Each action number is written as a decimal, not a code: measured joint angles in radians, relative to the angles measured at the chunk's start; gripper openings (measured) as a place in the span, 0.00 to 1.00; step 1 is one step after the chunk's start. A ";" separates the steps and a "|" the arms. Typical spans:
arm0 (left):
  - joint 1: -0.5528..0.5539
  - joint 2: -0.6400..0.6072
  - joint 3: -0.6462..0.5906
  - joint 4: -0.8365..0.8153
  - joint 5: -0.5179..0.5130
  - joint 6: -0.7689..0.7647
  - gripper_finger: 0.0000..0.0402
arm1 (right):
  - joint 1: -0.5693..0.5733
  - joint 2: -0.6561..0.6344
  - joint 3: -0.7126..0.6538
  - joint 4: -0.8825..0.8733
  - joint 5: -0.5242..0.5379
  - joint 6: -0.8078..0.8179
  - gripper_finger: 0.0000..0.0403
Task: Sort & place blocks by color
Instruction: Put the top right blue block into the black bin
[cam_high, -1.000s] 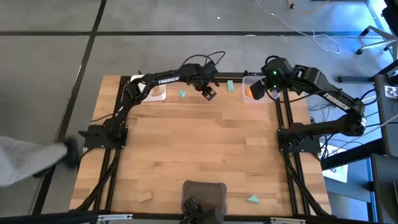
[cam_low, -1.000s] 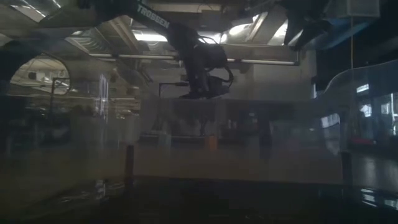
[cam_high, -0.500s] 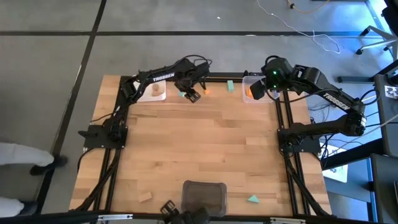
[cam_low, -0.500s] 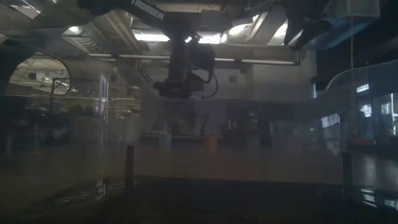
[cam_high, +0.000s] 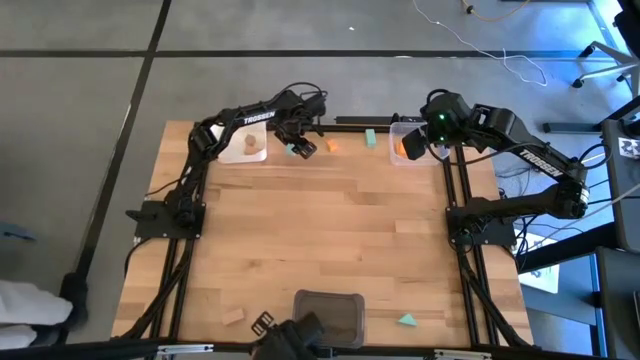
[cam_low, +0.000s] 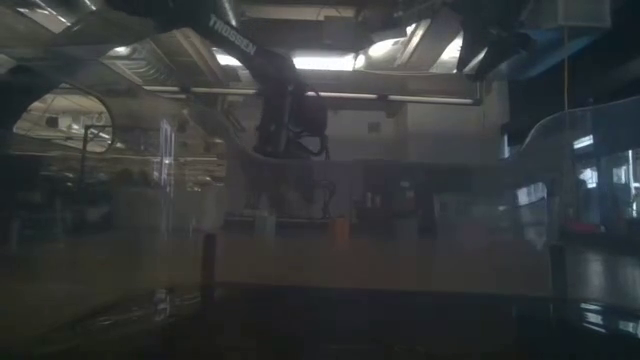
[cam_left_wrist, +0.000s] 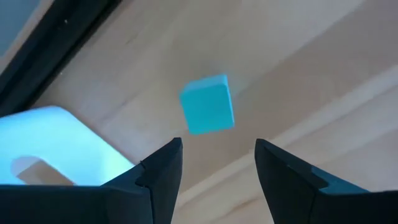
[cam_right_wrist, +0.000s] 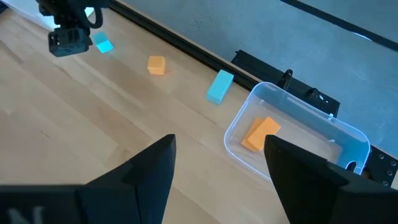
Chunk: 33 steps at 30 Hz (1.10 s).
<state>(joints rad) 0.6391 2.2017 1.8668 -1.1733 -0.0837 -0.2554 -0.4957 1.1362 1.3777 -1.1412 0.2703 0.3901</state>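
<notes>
Teal wooden cube (cam_left_wrist: 208, 104) lies on the pale wood counter (cam_high: 320, 240) at its far edge, beside the white tray (cam_left_wrist: 56, 137). We see the left gripper (cam_left_wrist: 217, 163) above it, fingers apart, empty. Right gripper (cam_right_wrist: 217, 165) hovers near the clear tray (cam_right_wrist: 298, 134), fingers wide, empty.

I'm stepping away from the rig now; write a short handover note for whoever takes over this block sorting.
Left gripper: open, empty, hovering over the teal cube beside the white tray.
Right gripper: open, empty, waiting near the clear tray.
Done: an orange block lies in the clear tray; a pale wood piece lies in the white tray.
Left: the teal cube, the small orange cube and the teal bar along the far edge; a pale wood block and a teal wedge at the near edge, either side of the dark grey tray.
</notes>
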 joint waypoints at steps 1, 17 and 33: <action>0.003 0.000 -0.009 0.008 0.008 0.001 0.48 | 0.000 0.000 0.000 0.000 0.000 -0.001 0.61; 0.048 0.004 -0.029 0.033 0.093 -0.005 0.48 | 0.000 0.000 0.000 0.002 0.001 0.001 0.61; 0.107 0.016 -0.029 0.075 0.181 -0.033 0.48 | 0.000 0.000 0.000 0.047 0.000 -0.001 0.61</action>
<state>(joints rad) 0.7460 2.2181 1.8374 -1.0983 0.0972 -0.2885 -0.4958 1.1366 1.3781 -1.0939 0.2704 0.3893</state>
